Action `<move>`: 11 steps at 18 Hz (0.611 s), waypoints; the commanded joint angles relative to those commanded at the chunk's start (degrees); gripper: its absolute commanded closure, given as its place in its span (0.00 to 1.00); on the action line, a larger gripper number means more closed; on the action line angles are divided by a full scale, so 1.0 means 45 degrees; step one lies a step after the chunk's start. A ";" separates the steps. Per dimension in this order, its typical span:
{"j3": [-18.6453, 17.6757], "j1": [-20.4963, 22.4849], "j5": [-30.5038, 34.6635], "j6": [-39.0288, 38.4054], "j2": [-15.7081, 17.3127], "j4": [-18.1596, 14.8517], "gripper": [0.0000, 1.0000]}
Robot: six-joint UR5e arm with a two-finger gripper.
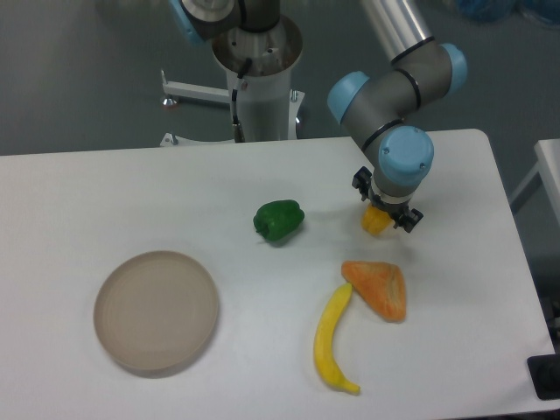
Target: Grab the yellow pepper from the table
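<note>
gripper (386, 218): we see fingers open above yellow pepper (375, 222)
pepper: on white surface (131, 188) (or barely lifted, unclear)

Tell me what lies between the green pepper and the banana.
Nothing: in the camera view, only bare table separates the green pepper from the banana.
</note>
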 joint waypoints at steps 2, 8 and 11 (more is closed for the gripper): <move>0.0097 0.0039 -0.0039 0.0000 0.0039 -0.0020 0.62; 0.0721 0.0039 -0.0195 0.0000 0.0039 -0.0039 0.64; 0.1482 -0.0078 -0.1266 -0.0077 0.0000 -0.0059 0.64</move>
